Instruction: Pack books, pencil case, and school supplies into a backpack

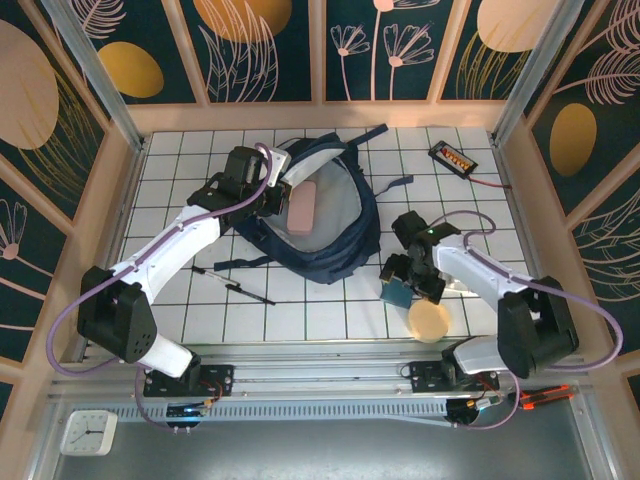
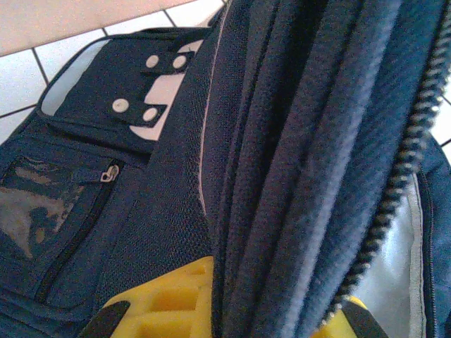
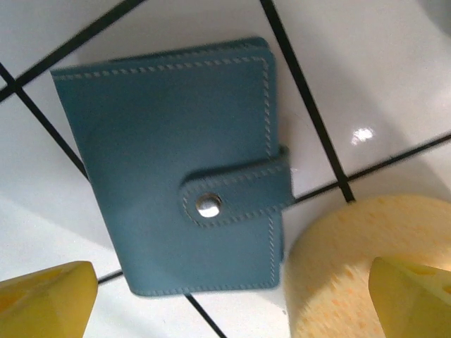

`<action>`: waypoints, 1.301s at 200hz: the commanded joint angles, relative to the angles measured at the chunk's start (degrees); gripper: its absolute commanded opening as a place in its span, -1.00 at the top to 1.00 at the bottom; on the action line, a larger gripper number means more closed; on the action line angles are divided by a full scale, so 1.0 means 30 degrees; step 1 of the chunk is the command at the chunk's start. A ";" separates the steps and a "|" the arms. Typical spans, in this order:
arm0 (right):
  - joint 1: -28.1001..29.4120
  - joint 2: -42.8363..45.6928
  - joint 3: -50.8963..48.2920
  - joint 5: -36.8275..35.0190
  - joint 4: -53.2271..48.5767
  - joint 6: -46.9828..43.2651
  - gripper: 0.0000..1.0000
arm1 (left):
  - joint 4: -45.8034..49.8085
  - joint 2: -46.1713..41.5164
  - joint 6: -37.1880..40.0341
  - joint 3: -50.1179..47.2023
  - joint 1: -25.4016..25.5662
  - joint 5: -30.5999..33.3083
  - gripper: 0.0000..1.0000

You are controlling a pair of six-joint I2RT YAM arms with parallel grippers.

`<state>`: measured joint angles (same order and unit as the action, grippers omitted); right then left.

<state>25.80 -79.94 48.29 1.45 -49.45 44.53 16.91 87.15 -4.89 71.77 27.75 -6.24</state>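
grip: left fingers pinching backpack rim | right fingers spread over teal pad | risk: I may snag tan disc, lower right, just beside it

Overhead from behind, wrist views close (backpack shared)

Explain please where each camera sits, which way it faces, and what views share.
Top external: above and behind the bases, looking down at the table; left arm and right arm show whole.
Left wrist: on that wrist, facing along the left gripper, shut on the backpack fabric; yellow fingertips show.
Right wrist: on that wrist, facing down past the open right gripper at the teal pad and tan disc.
Shared: top external also shows the backpack, teal pad and tan disc.
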 commanded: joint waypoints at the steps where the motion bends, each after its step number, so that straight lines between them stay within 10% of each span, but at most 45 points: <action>1: -0.0161 -0.1177 0.0532 0.0189 0.1288 -0.0934 -0.99 | -0.2398 -0.0669 -0.0540 0.0276 0.0184 -0.1084 1.00; 129: -0.0583 -0.5607 0.1964 0.0321 0.2689 -0.2063 -0.86 | -0.2237 -0.0487 -0.0135 0.0421 0.0169 -0.0780 1.00; 260: -0.0887 -0.2951 0.5037 -0.0719 -0.0620 -0.1973 -0.55 | -0.2208 -0.0311 -0.0118 0.0658 0.0183 -0.0748 1.00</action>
<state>24.16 -93.82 59.42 1.15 -45.36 38.63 16.91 87.15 -4.99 71.77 27.75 -6.17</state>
